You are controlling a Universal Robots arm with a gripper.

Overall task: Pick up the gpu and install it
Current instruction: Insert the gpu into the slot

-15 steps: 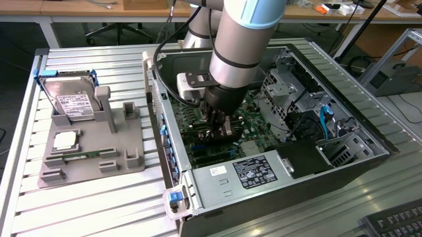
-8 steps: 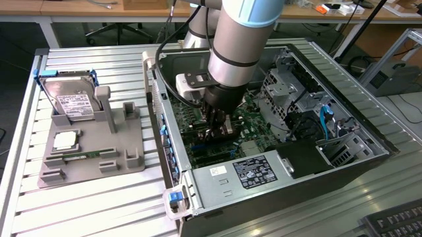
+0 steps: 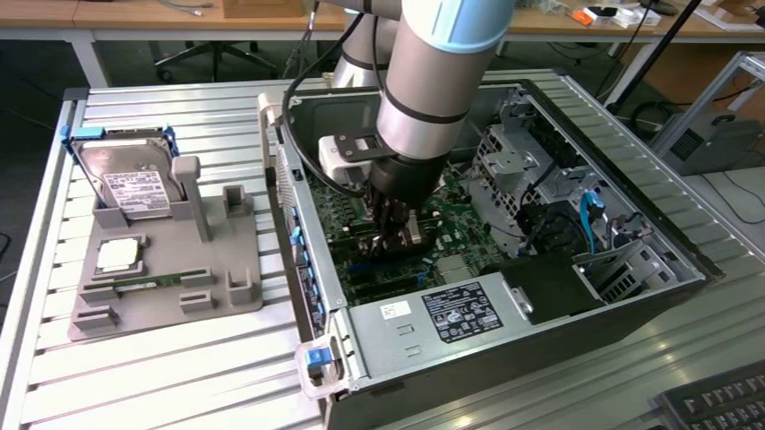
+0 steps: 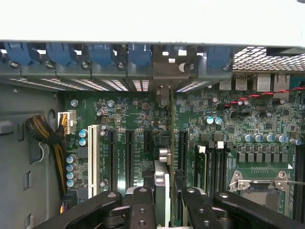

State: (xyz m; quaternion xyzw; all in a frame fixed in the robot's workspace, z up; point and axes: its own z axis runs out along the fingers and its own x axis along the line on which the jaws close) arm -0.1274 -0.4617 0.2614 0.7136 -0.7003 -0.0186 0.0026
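**Black card going edge-on into the motherboard**

Black and thin, the gpu [image 3: 404, 235] is standing on edge inside the open computer case [image 3: 622, 193] in the exterior view, pinched between the dark fingers of the end effector [image 3: 395, 228], which is reaching down from the grey arm [image 3: 436, 81] over the green motherboard [image 3: 449, 224]. The case is lying on its side on the slatted metal counter [image 3: 156, 367], with its silver power supply [image 3: 449, 318] at the near end. Toward the exterior view's left, a grey holder [image 3: 167, 269] is sitting on the counter well apart from the case, carrying a hard drive [image 3: 134, 184] upright, a square processor [image 3: 117, 255] and a slim green memory stick [image 3: 138, 285].

Seen from the wrist view, the gpu [image 4: 170, 143] is showing as a narrow vertical edge running toward the rear slot covers, its silvery bracket [image 4: 164, 95] sitting up against the back panel among the blue clips [image 4: 102, 52]. The end effector [image 4: 164, 205] is clamping the card between two black fingers [image 4: 140, 207]. Black expansion slots [image 4: 128, 157] are lying just beside the card, a white slot [image 4: 92, 160] farther off, and the processor socket [image 4: 259, 191] well apart.
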